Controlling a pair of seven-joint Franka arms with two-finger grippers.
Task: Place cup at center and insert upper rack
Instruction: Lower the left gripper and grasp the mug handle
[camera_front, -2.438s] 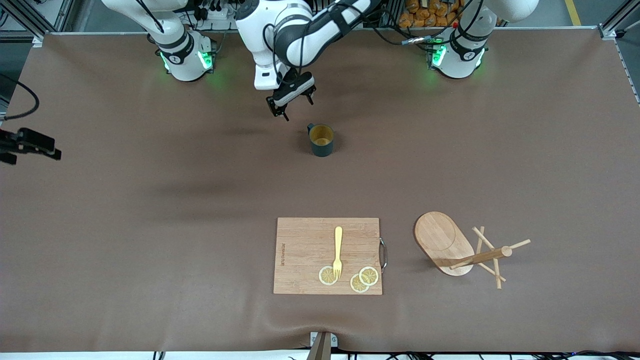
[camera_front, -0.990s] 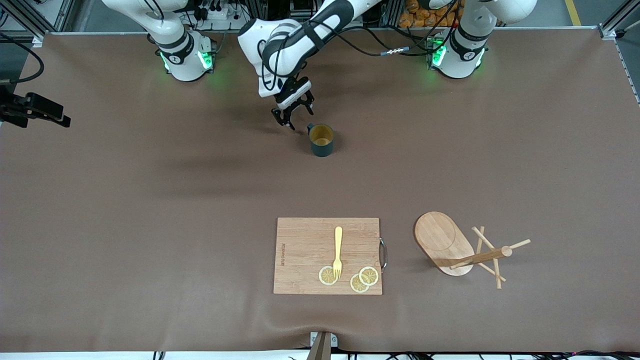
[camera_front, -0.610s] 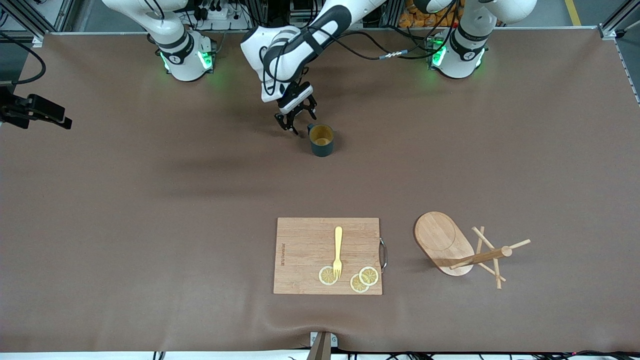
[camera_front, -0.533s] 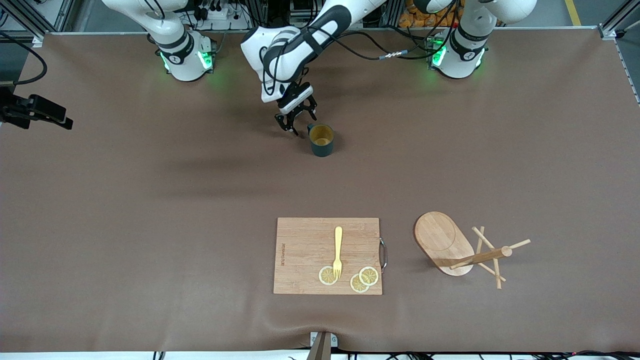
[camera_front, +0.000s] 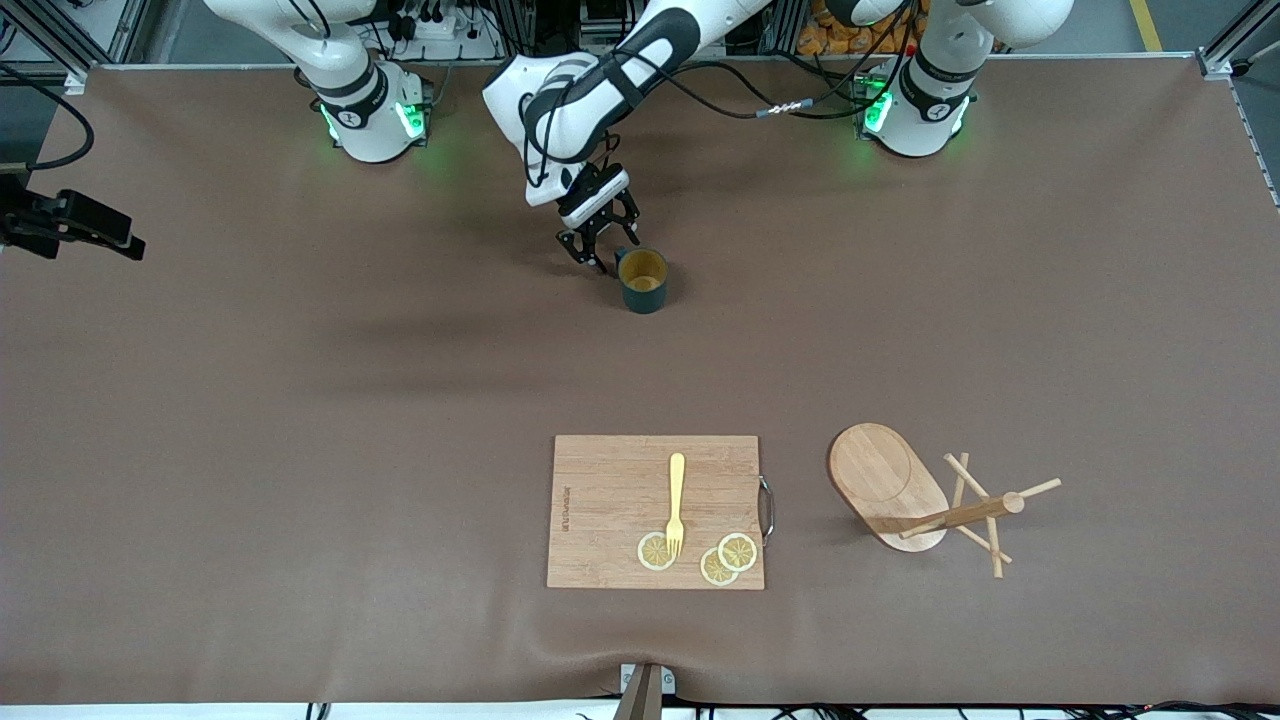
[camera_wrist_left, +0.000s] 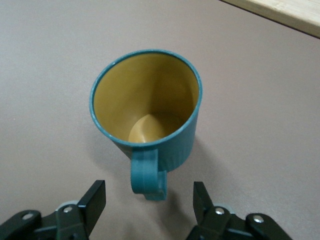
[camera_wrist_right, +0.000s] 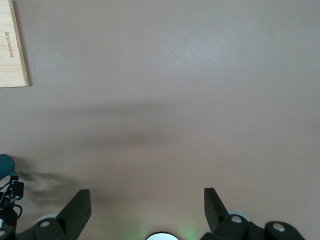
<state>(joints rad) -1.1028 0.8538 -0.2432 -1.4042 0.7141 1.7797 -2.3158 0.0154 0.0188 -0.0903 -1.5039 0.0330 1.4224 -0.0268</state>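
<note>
The dark teal cup stands upright on the brown table, its yellowish inside showing in the left wrist view. Its loop handle points at my left gripper, which is low at the cup. The left gripper is open, with one finger on each side of the handle and not touching it. The upper rack lies tipped on its side, nearer the front camera and toward the left arm's end. My right gripper is open and empty, high over the right arm's end of the table, where the arm waits.
A wooden cutting board lies nearer the front camera than the cup, beside the rack. It carries a yellow fork and three lemon slices. Its edge shows in the left wrist view and the right wrist view.
My left gripper has come down and moved to the cup's handle, now straddling it. The right gripper shifted a little early on at the table's end, then stayed still. The cup has not moved.
</note>
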